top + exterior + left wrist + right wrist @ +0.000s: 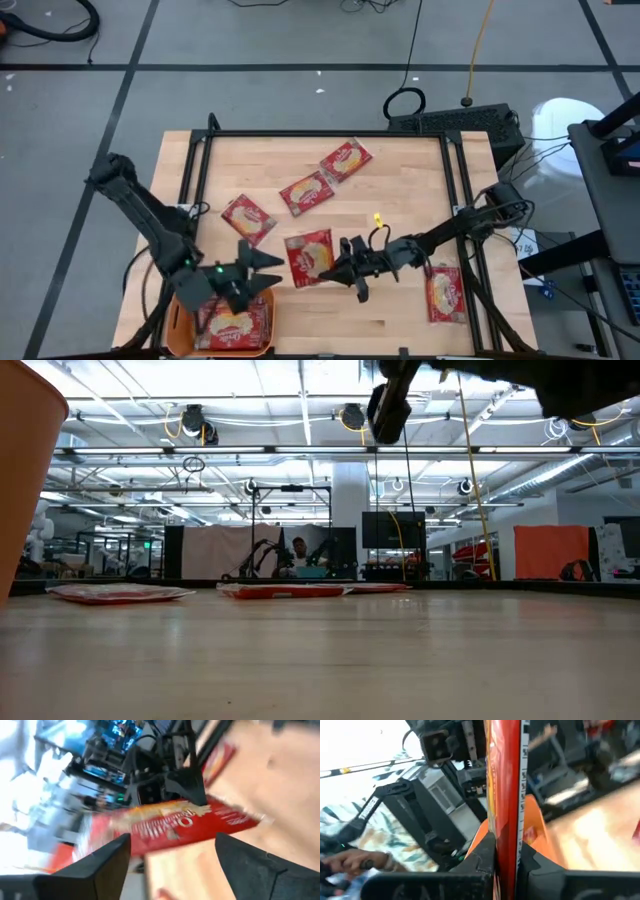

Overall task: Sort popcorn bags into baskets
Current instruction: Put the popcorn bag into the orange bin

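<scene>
Several red popcorn bags show in the high view. One [310, 257] is held by my right gripper [350, 270] near the table's middle, between the two arms. Three lie flat farther back [247, 217] [307, 192] [345, 160], and one lies by the right edge [445, 293]. The orange basket [178, 322] stands at the near left corner with bags [235, 322] in it. My left gripper [258, 268] is open above the basket's far right corner, its fingers [115, 862] pointing at the held bag [175, 825]. My right gripper pinches the bag between its two fingers [487, 855] at the edge [506, 832] that faces the table's right side. The fingers come roughly level from the right. The bag [310, 257] looks lifted clear of the table; the right wrist view shows it edge-on.
A black frame [320, 134] borders the wooden table top. A small yellow object [378, 219] sits on the cable loop of my right gripper. In the low view the basket's wall [20, 460] fills the left edge and flat bags [120, 593] lie across the table. Bare wood lies along the near edge.
</scene>
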Controlling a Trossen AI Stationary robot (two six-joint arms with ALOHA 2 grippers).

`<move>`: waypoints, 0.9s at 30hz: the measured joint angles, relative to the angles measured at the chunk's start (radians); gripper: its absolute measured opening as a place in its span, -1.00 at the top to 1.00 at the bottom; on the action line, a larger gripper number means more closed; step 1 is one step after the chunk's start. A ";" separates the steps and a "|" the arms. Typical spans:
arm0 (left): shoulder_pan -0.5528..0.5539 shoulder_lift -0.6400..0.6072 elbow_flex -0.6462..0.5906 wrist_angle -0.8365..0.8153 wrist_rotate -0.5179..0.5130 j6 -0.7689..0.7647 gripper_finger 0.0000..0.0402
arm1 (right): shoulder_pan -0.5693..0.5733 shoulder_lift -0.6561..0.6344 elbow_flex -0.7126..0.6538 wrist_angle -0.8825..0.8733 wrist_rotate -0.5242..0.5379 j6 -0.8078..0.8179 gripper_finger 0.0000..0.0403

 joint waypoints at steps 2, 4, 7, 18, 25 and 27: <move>-0.004 0.050 0.000 0.025 -0.046 0.116 -0.38 | -0.016 0.000 0.000 -0.018 -0.059 0.068 0.93; -0.006 0.102 0.000 0.042 -0.102 0.206 -0.34 | -0.026 0.000 0.000 -0.020 -0.105 0.123 0.93; 0.004 0.162 0.000 0.091 -0.163 0.329 -0.28 | -0.037 0.000 0.000 -0.024 -0.170 0.195 0.93; 0.030 0.328 0.000 0.281 -0.229 0.725 0.07 | -0.065 0.000 0.000 -0.070 -0.286 0.404 0.93; 0.032 0.336 0.000 0.306 -0.238 0.776 0.50 | -0.065 0.000 0.000 -0.115 -0.309 0.428 0.92; 0.032 0.336 0.000 0.307 -0.238 0.786 0.62 | -0.067 0.000 0.000 -0.113 -0.309 0.427 0.92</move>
